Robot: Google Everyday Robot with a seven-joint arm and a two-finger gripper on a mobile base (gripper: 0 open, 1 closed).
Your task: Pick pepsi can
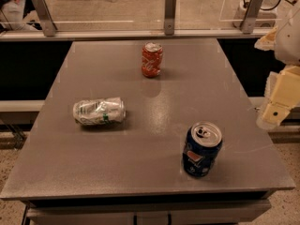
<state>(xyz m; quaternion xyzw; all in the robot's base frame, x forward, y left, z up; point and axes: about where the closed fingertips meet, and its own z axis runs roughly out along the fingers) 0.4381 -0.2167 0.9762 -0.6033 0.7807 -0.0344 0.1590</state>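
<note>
The pepsi can is dark navy blue with a red-white-blue logo and a silver top. It stands upright on the grey table, near the front right corner. My gripper shows as cream-white parts at the right edge of the view. It hangs beyond the table's right side, up and to the right of the pepsi can and well apart from it. It holds nothing that I can see.
A red cola can stands upright at the back middle of the table. A crushed silver-and-green can lies on its side at the left. A glass barrier with metal posts runs behind the table's far edge.
</note>
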